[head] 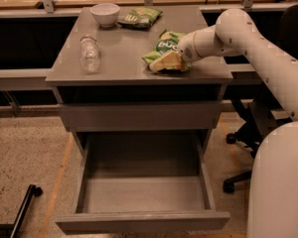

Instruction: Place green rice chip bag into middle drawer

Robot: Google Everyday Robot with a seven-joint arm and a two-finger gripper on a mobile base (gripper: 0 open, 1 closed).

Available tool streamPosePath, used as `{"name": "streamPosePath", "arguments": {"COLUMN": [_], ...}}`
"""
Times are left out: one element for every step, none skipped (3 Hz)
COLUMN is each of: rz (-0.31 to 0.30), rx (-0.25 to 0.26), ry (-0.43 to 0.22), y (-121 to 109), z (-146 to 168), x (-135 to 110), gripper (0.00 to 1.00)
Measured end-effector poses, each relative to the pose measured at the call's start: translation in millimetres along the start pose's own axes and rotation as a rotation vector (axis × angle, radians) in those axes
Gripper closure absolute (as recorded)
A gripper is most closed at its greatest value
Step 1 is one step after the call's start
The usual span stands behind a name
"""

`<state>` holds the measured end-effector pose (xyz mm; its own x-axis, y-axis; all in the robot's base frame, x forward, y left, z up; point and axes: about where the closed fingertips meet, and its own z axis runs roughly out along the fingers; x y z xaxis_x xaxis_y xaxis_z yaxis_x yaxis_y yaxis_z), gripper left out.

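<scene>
The green rice chip bag (pixel 165 52) is on the right part of the grey cabinet top (pixel 119 58), crumpled and tipped up at its right end. My gripper (pixel 183 51) reaches in from the right on the white arm and is closing on the bag's right edge; the fingers are mostly hidden behind the bag. The middle drawer (pixel 141 221) is pulled out wide open below, its flat grey floor bare. The gripper and bag are above and behind the drawer opening.
A white bowl (pixel 105 13) and a darker olive-green bag (pixel 139 18) sit at the back of the top. A clear plastic bottle (pixel 89 53) lies on the left. The shallow top drawer front (pixel 139 115) is closed. An office chair base (pixel 238 177) stands to the right.
</scene>
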<state>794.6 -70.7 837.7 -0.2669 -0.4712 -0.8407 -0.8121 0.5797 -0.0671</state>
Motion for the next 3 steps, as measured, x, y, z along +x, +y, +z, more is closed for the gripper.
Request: {"name": "streamPosePath", "arguments": {"rz": [0.000,0.000,0.000], "rx": [0.000,0.000,0.000], "ry": [0.000,0.000,0.000], "y": [-0.1,-0.2,-0.2], "z": [-0.8,-2.0,-2.2], "x": [-1.3,-3.1,-3.5], "gripper": [0.49,0.72,0.95]}}
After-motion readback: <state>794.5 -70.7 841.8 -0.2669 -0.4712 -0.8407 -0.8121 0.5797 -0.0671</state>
